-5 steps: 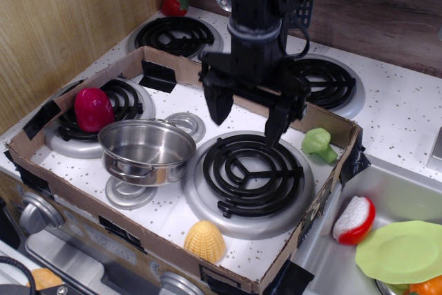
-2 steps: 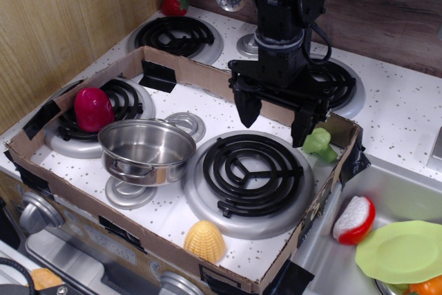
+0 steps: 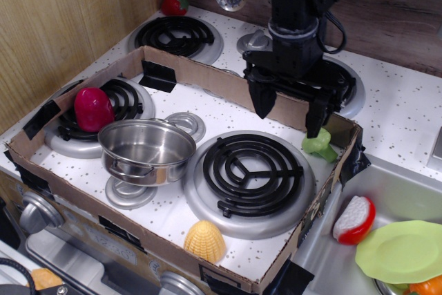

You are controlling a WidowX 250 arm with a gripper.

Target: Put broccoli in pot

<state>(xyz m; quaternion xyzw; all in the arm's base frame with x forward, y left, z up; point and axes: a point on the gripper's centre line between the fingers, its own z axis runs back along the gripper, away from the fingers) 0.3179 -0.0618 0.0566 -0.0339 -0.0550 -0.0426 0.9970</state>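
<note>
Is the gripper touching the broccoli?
Cannot tell. In the only view, the open gripper has one fingertip overlapping the broccoli; contact versus hovering above isn't resolvable.

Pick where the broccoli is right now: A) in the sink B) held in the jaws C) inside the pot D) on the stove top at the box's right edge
D: the broccoli lies on the speckled surface by the cardboard box's right wall, under the open gripper, and the pot is empty.
</note>
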